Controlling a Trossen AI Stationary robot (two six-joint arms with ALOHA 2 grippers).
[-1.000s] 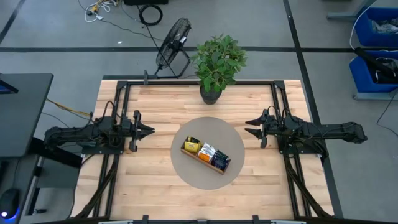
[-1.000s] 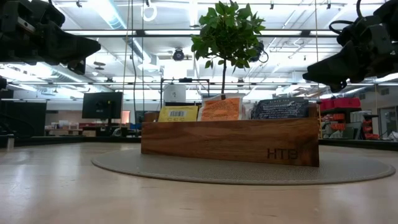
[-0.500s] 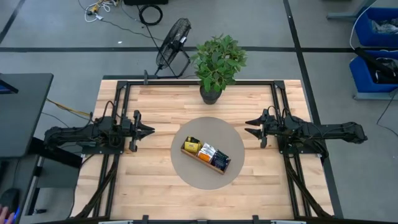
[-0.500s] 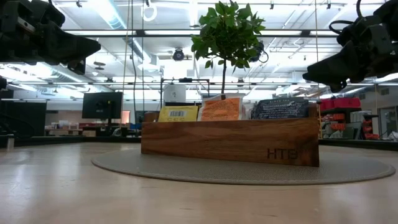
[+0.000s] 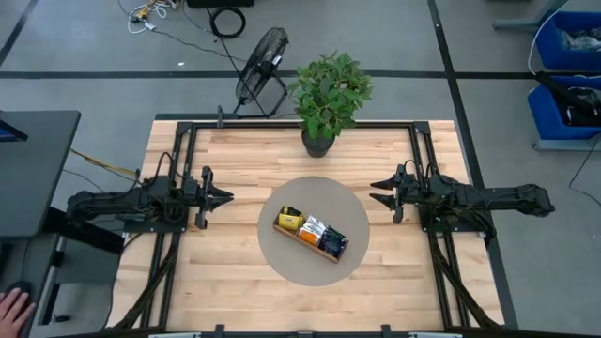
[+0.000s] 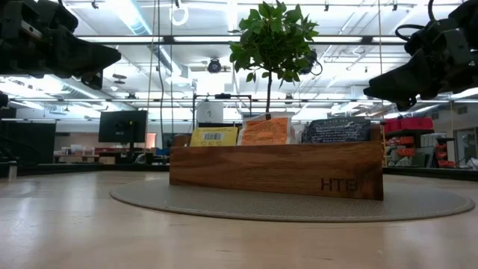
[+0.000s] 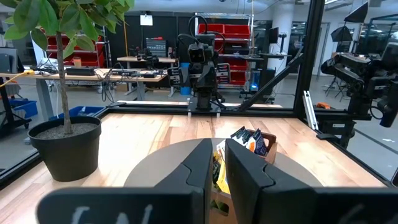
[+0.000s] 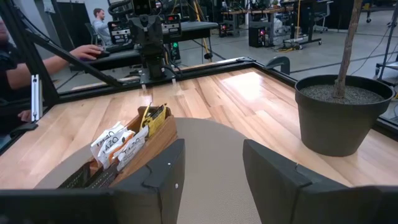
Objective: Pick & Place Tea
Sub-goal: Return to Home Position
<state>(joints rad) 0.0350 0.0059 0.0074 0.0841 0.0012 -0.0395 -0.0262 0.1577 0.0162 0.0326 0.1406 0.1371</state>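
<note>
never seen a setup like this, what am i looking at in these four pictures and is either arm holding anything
This is a two-armed robot at a wooden table. One picture looks straight down from above, one looks level across the tabletop, and the other two come from small cameras on each arm's wrist, looking past that arm's own fingers.

In the overhead view, the left gripper and the right gripper hover at opposite sides, facing each other. The left one's fingers are nearly together; the right one's stand apart. Neither holds anything.

Between them lies a round grey mat. On it sits a long wooden tray with tea sachets standing in it: yellow, orange and dark ones. A potted plant stands at the table's far edge.

A person's hand shows beside the table.
</note>
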